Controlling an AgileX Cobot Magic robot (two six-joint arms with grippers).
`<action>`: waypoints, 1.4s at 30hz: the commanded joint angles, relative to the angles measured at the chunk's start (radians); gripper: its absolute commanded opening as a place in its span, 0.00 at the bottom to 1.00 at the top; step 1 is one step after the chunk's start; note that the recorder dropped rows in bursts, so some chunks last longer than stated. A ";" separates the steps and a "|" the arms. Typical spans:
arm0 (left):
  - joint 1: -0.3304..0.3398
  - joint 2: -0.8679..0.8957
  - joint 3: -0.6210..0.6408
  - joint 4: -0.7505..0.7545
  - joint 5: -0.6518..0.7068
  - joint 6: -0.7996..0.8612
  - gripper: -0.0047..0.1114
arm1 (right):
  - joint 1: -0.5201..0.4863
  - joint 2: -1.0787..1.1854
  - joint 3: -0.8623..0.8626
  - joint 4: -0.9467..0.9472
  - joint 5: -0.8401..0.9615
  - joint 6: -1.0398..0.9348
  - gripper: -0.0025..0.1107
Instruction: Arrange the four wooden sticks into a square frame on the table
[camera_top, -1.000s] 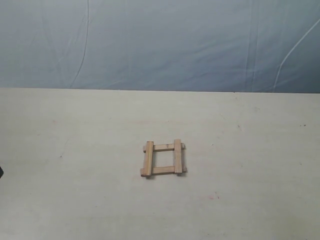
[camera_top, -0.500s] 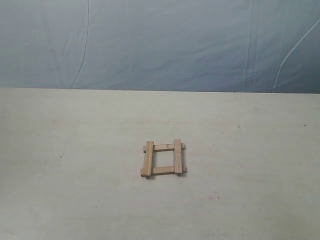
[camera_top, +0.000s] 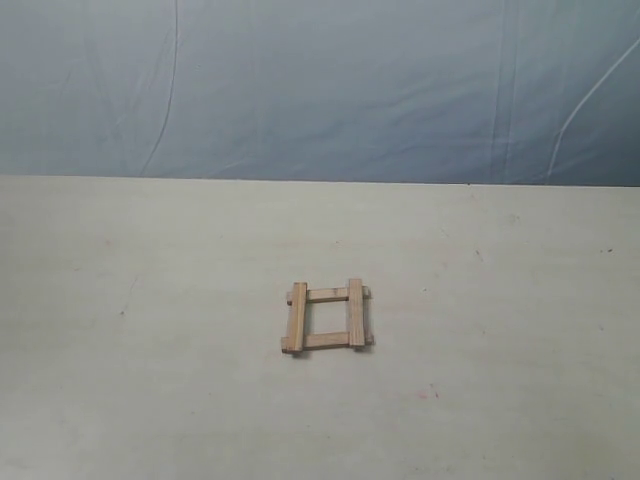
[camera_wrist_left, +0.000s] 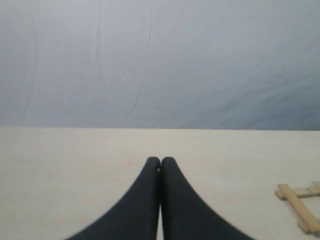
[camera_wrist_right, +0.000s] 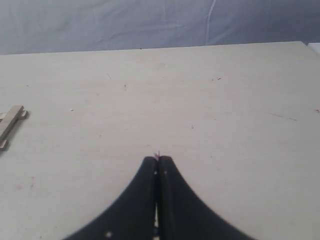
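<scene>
Four wooden sticks lie as a small square frame (camera_top: 327, 317) on the table (camera_top: 150, 380), with the two side slats resting across the ends of the other two. No arm shows in the exterior view. In the left wrist view my left gripper (camera_wrist_left: 160, 160) is shut and empty above bare table, and a corner of the square frame (camera_wrist_left: 299, 203) shows at the picture's edge, well apart from it. My right gripper (camera_wrist_right: 158, 159) is also shut with nothing in it, and one end of the square frame (camera_wrist_right: 11, 125) shows far off to its side.
A blue-grey cloth backdrop (camera_top: 320, 90) hangs behind the table's far edge. The table's far right corner (camera_wrist_right: 305, 44) shows in the right wrist view. Small specks and a faint reddish mark (camera_top: 428, 393) dot the surface.
A dark shape at the exterior view's left edge one second ago has left the picture. The frame has not moved.
</scene>
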 joint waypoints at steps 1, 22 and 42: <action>0.044 -0.011 0.004 0.022 0.164 0.002 0.04 | 0.001 -0.004 0.002 -0.011 -0.004 0.002 0.01; 0.043 -0.020 0.004 0.044 0.177 -0.022 0.04 | 0.001 -0.004 0.002 -0.010 -0.004 0.004 0.01; 0.043 -0.020 0.004 0.044 0.177 -0.022 0.04 | 0.000 -0.004 0.002 0.030 -0.011 0.004 0.01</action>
